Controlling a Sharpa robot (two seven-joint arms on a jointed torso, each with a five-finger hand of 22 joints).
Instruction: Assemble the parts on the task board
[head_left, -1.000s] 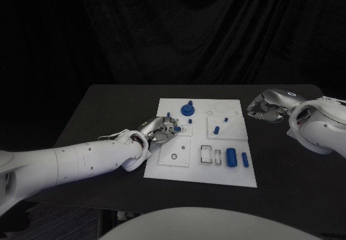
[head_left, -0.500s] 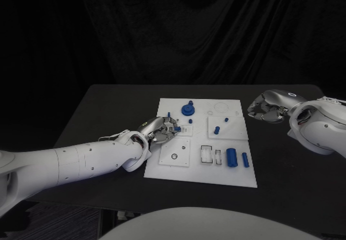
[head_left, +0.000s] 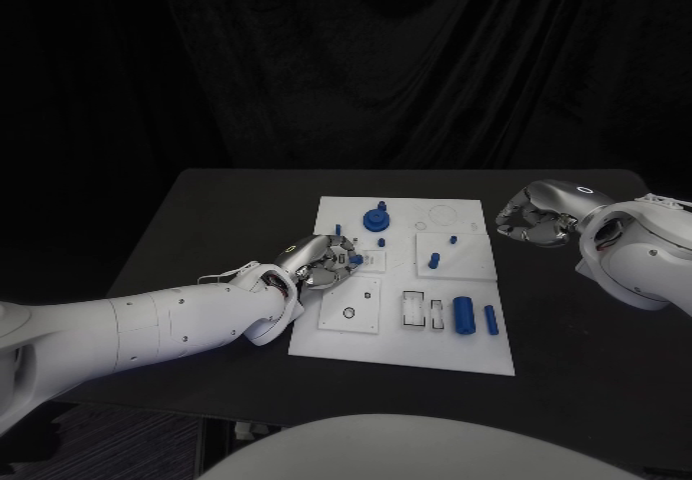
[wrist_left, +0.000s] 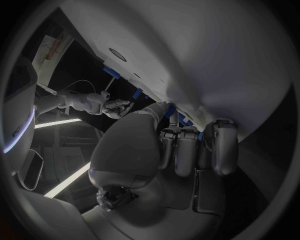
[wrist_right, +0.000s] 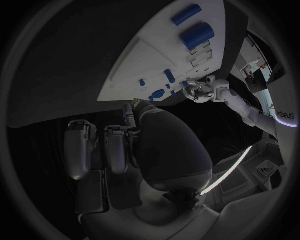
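The white task board (head_left: 404, 345) lies mid-table. My left hand (head_left: 320, 261) rests over the board's left edge, its fingers curled around a small blue part (head_left: 353, 259). Blue of that part also shows between the fingers (wrist_left: 201, 135) in the left wrist view. My right hand (head_left: 529, 216) hovers off the board's right edge with its fingers curled in. Nothing sits pinched by its thumb. On the board are a blue knob (head_left: 378, 218), a blue peg (head_left: 433, 260), a thick blue cylinder (head_left: 463, 314) and a thin one (head_left: 490, 320).
Small blue pegs (head_left: 451, 239) stand near the board's far end. A black-ringed hole (head_left: 348, 313) and rectangular slots (head_left: 414, 307) lie in its near half. Bare black table (head_left: 216, 220) stretches to the left and to the right (head_left: 577, 330) of the board.
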